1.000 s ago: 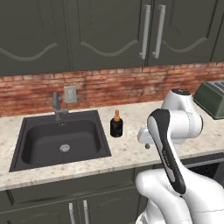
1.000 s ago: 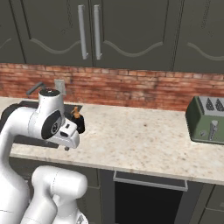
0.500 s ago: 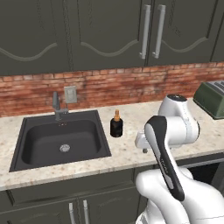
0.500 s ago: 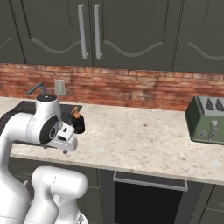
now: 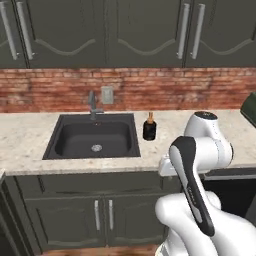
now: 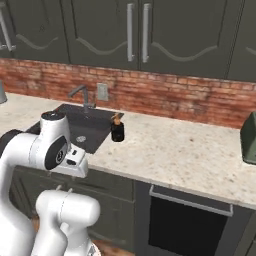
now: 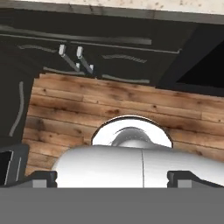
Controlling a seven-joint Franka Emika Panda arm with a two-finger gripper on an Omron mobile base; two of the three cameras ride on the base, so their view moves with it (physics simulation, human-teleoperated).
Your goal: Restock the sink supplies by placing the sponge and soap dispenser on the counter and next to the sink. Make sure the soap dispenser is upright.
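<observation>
One soap dispenser (image 5: 149, 127) stands upright on the counter (image 5: 30, 140) in the left base view, just beside the right rim of the sink (image 5: 92, 138), its dark bottle topped by a narrow tan pump. The sink's basin holds nothing but its round silver drain (image 5: 96, 148), and the grey faucet (image 5: 93, 105) rises at the back rim in front of the red brick wall (image 5: 150, 89). Dark cabinet doors (image 5: 145, 32) hang above, and more dark cabinets (image 5: 102, 212) sit under the counter. The arm is folded low at the counter's front edge, well apart from the bottle.

In the right base view the soap dispenser (image 6: 117, 128) again stands straight on the speckled counter (image 6: 170, 150), by the near corner of the sink (image 6: 82, 131), with the faucet (image 6: 81, 95) behind the basin. A green toaster (image 6: 249, 138) sits at the far right of the counter, well apart from the bottle. The basin looks empty apart from the drain.

The hand view looks down at a wooden floor (image 7: 109, 103) and the lower cabinet fronts with two silver handles (image 7: 75, 59). The two dark fingertips (image 7: 35, 178) sit far apart at the bottom corners, so the gripper (image 7: 112, 179) is spread wide and holds nothing
</observation>
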